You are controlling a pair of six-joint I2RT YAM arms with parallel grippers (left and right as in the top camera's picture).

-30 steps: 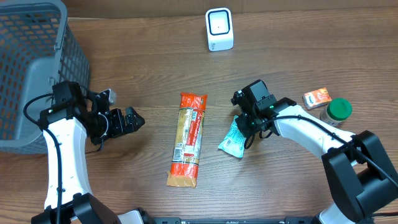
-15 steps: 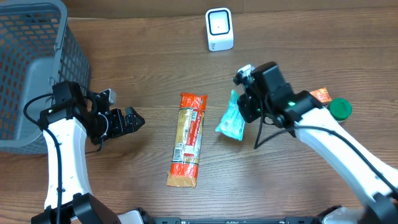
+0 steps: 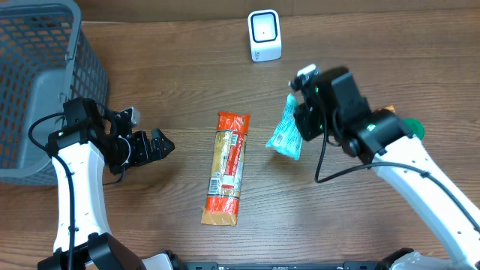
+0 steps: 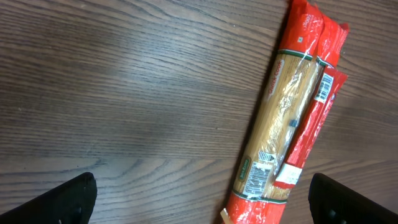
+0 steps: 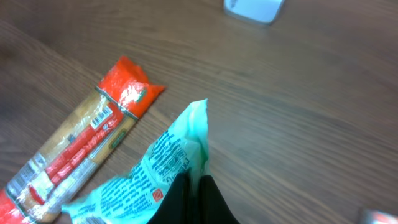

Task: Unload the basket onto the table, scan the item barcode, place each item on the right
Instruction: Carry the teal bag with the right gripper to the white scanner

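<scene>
Teal pouch [image 3: 286,136] in right gripper [image 5: 191,194] — outside basket [image 3: 84,60]

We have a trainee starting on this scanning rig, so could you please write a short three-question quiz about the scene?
1. True or false: the right fingers are shut on the teal packet.
2. Which item does the left wrist camera see? A) pasta packet; B) green-lidded jar; C) grey basket.
3. Are the left fingers open or shut?

Key: 1 true; 2 A; 3 open.
</scene>
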